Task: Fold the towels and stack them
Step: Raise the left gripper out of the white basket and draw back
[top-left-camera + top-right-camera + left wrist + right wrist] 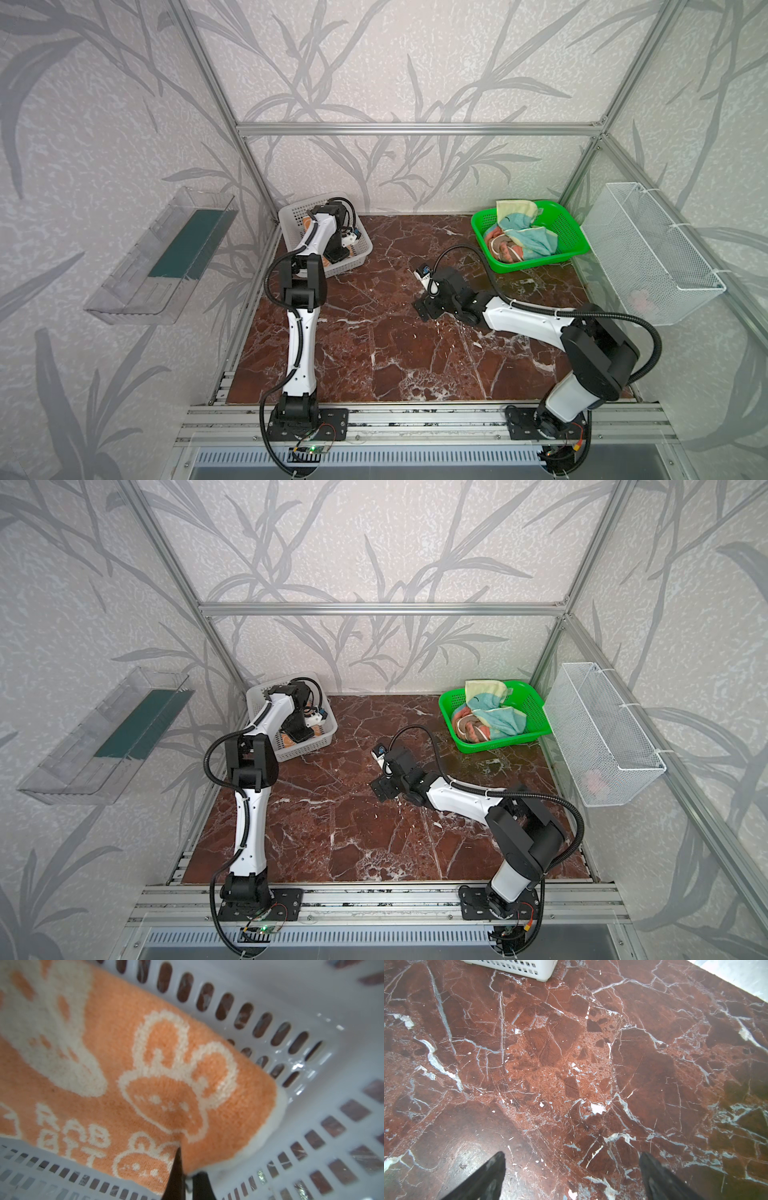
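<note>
At the back left corner of the marble tabletop (395, 353), the white basket (349, 266) sits close to the frame rail. The left gripper (188, 1169) reaches down inside it. Its jaws are pressed together on a raised pinch of the orange towel (116, 1068), close to the cloth's white-backed edge.

The orange towel lies on the basket floor. One straight edge runs alongside a slotted wall (311, 1001), just beside it, and a rounded corner points into the basket's corner. The cloth runs out of the wrist view, so I cannot tell its long axis. In both top views the arm hides most of it, leaving only slivers of orange (286, 739).

The right gripper (572, 1155) hangs low over the middle of the tabletop with its jaws spread wide and nothing between them. Bare marble lies around it on every side. The white basket's corner (512, 968) is well apart from the fingertips.

At the back right, the green basket (536, 266) holds the pale yellow and teal towel (523, 232), crumpled and draped over its rear rim. The salmon towel (500, 249) is bunched beside it, toward the front left of the basket.
</note>
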